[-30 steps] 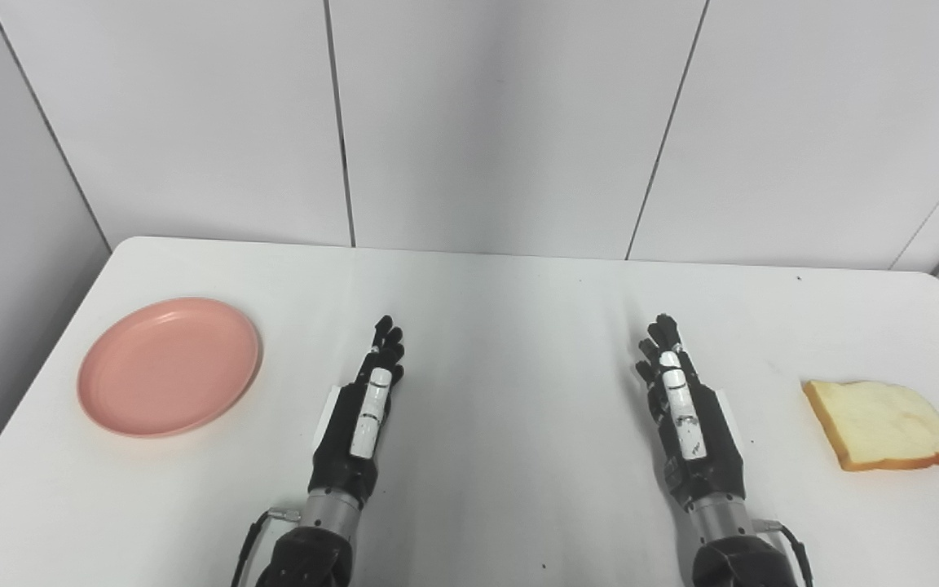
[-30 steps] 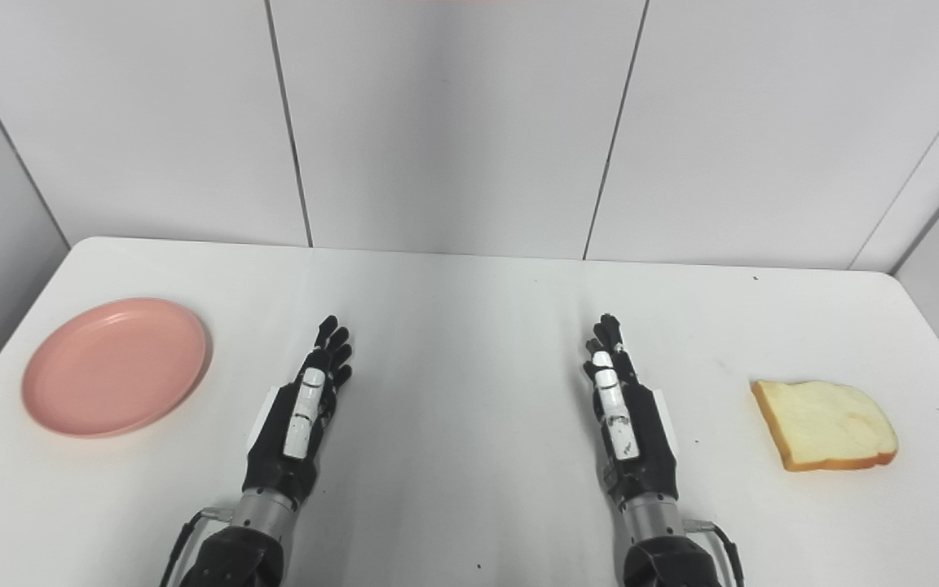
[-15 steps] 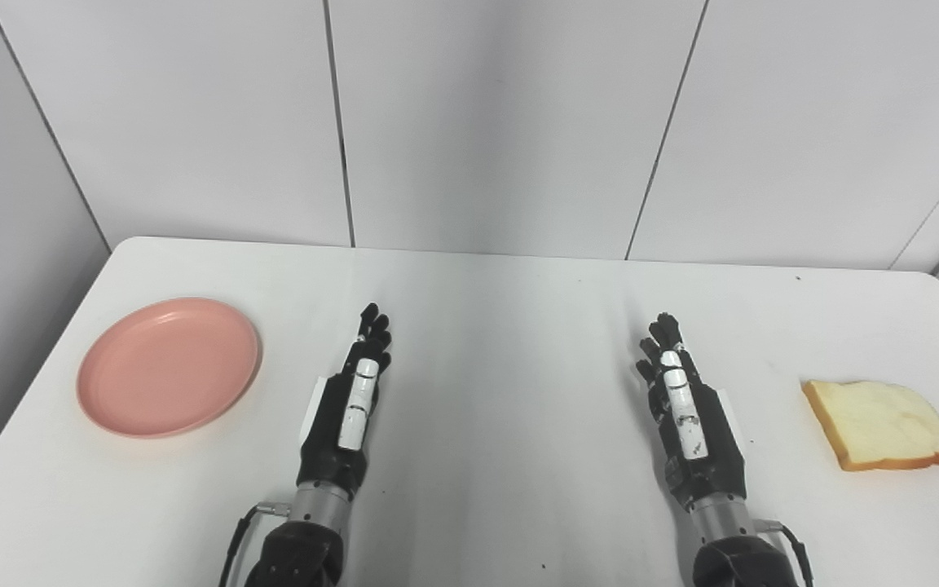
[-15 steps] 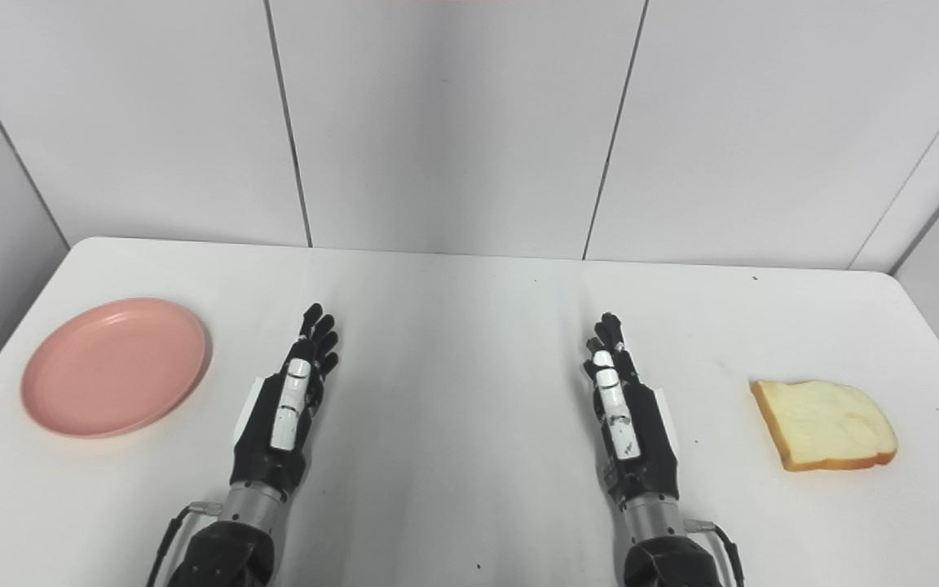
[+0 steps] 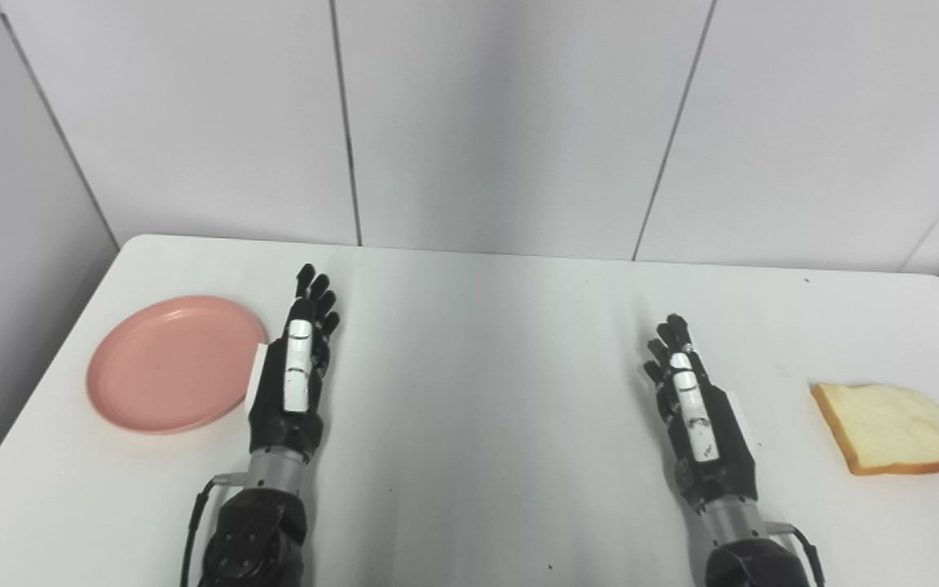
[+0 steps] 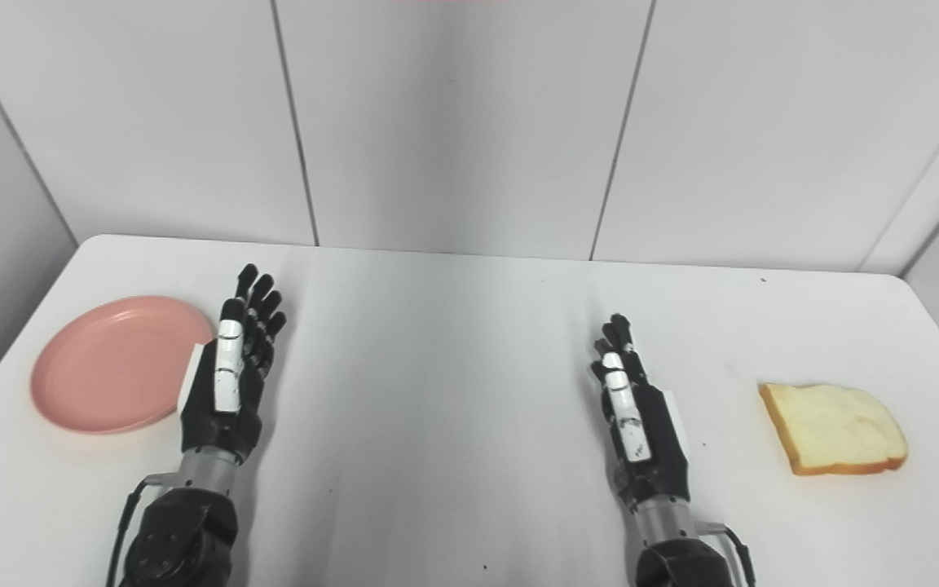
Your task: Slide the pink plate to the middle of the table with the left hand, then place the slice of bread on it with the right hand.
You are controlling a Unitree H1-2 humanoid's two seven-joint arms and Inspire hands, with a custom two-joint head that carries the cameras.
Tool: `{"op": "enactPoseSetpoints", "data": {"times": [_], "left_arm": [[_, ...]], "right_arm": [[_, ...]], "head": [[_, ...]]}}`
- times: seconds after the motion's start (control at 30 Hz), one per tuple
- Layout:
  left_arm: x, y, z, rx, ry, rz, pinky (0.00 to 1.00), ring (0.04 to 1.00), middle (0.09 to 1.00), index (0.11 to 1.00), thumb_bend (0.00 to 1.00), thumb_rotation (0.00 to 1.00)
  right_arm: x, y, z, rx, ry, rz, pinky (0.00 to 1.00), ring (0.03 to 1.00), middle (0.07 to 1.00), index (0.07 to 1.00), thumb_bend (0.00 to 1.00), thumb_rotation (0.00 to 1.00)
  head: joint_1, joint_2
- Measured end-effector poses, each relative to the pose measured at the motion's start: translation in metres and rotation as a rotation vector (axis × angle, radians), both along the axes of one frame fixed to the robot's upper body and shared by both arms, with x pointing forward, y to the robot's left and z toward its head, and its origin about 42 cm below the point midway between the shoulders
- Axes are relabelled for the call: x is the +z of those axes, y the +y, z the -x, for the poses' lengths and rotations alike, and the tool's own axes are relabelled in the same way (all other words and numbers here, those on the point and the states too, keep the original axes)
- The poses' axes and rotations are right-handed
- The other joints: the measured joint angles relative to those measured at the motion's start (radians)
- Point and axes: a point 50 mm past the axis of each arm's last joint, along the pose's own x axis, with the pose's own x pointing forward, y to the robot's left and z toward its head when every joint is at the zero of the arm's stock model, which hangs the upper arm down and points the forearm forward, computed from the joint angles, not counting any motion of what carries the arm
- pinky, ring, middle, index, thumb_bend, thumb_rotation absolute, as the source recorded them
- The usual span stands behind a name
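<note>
A round pink plate (image 5: 168, 364) lies on the white table (image 5: 486, 342) at the left side. My left hand (image 5: 294, 375) is open, fingers stretched forward, right beside the plate's right rim and overlapping it in the right eye view (image 6: 225, 375). A slice of bread (image 5: 889, 416) with a brown crust lies flat near the table's right edge. My right hand (image 5: 694, 412) is open on the right half of the table, well left of the bread and holding nothing.
Grey wall panels (image 5: 502, 122) close off the table at the back and on both sides. The table's left edge runs just beyond the plate, and its right edge just beyond the bread.
My left hand has moved left and forward, from mid-table to the plate's right rim. The right hand, plate and bread have stayed put. The camera has shifted slightly.
</note>
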Motion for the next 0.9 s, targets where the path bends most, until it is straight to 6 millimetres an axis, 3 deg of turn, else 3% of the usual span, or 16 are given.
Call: {"op": "enactPoseSetpoints", "data": {"times": [0.1,0.2,0.3,0.7,0.9], "left_arm": [[0.001,0.007,-0.007,0.037,0.000,0.013,1.00,1.000,1.000,0.996,0.76,1.00],[0.004,0.015,-0.015,0.093,-0.010,0.032,1.00,1.000,1.000,0.991,0.76,1.00],[0.009,0.024,-0.021,0.134,-0.033,0.038,1.00,1.000,1.000,1.000,0.78,1.00],[0.023,0.091,-0.026,0.336,-0.095,0.093,1.00,0.965,0.939,0.955,0.77,1.00],[0.022,0.117,-0.024,0.430,-0.105,0.108,0.94,0.923,0.891,0.887,0.78,1.00]], "right_arm": [[-0.004,-0.010,0.000,0.000,0.013,0.000,1.00,1.000,1.000,1.000,0.66,0.85],[-0.001,-0.016,0.000,0.000,0.002,-0.001,1.00,1.000,1.000,1.000,0.60,0.89],[0.002,-0.019,0.000,0.000,-0.005,0.003,1.00,1.000,1.000,1.000,0.58,0.90],[0.008,-0.018,0.001,-0.036,-0.005,-0.018,1.00,1.000,1.000,1.000,0.58,0.85],[0.008,-0.020,0.001,-0.039,-0.005,-0.018,1.00,0.994,0.999,1.000,0.61,0.84]], "head": [[0.043,-0.011],[0.135,-0.029],[0.164,-0.038],[0.219,-0.052],[0.238,-0.061]]}}
